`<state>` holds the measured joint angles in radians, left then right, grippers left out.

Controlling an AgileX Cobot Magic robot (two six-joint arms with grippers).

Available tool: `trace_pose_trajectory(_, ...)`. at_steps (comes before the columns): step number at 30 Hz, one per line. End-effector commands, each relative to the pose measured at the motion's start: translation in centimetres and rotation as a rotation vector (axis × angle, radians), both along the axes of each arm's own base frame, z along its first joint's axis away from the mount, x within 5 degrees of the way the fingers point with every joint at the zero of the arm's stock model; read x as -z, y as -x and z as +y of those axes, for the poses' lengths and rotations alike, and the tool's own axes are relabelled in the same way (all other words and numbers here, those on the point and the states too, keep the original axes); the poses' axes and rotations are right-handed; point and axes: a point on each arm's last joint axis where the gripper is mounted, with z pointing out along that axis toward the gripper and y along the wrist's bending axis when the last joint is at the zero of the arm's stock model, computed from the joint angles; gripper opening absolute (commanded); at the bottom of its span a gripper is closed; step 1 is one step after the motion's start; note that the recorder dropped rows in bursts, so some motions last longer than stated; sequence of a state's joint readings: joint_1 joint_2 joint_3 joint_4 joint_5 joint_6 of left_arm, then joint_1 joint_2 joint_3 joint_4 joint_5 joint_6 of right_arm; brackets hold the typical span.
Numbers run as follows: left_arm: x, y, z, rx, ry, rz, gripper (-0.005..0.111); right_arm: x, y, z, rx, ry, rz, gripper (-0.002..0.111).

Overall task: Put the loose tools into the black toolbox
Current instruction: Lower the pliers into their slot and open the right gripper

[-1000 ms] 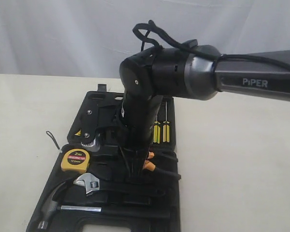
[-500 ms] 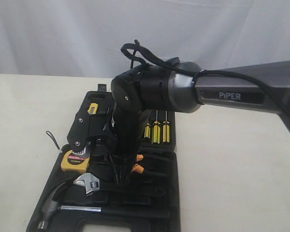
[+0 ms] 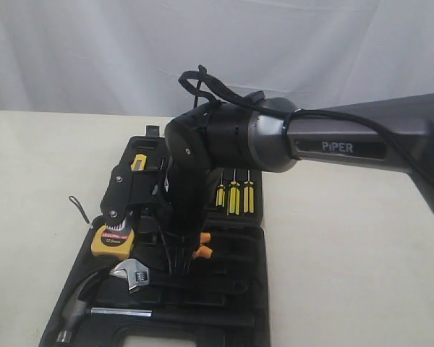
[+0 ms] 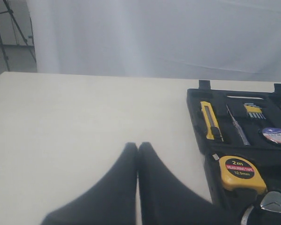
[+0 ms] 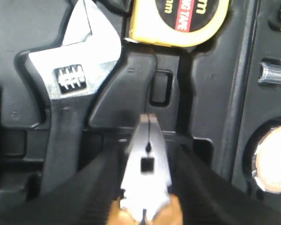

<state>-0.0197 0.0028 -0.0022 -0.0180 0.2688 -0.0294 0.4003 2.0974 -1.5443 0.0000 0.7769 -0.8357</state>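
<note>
Pale table (image 3: pixel 362 275) holds our open black toolbox (image 3: pixel 249 329). Our right gripper (image 5: pixel 147 161) opens around the pliers (image 3: pixel 202 247) low over the box, nose at 9 o'clock, we think, toward the tape measure (image 3: pixel 113 241). Our left gripper (image 4: pixel 137 146), squeezed together and empty, waits well apart. Since a second ago, our right arm (image 3: pixel 333 144) slid toward 9.
</note>
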Motion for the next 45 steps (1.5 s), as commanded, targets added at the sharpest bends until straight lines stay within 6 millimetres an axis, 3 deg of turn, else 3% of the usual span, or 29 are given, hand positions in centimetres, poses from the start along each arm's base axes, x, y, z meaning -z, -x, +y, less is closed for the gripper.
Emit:
trace_pose_trajectory(1,0.1,0.0,0.0,0.002,0.004,-0.001,0.0,-0.3,-0.3,0.1,0.015,-0.018,-0.031,0.072)
trace_pose_trajectory(17,0.1,0.0,0.0,0.002,0.004,-0.001,0.0,-1.0,-0.2,0.0,0.059,-0.035,-0.039,0.061)
trace_pose_trajectory(20,0.1,0.0,0.0,0.002,0.004,-0.001,0.0,-1.6,-0.2,-0.2,0.095,-0.052,-0.048,0.044)
trace_pose_trajectory(24,0.1,0.0,0.0,0.002,0.004,-0.001,0.0,-2.0,-0.3,-1.6,0.256,-0.088,0.008,0.0)
trace_pose_trajectory(28,0.1,0.0,0.0,0.002,0.004,-0.001,0.0,-1.9,-0.7,-3.4,0.489,-0.207,0.092,0.0)
trace_pose_trajectory(34,0.1,0.0,0.0,0.002,0.004,-0.001,0.0,-1.6,-1.3,-4.5,0.644,-0.322,0.148,0.0)
trace_pose_trajectory(45,0.1,0.0,0.0,0.002,0.004,-0.001,0.0,3.0,-1.5,-4.1,0.677,-0.285,0.26,0.0)
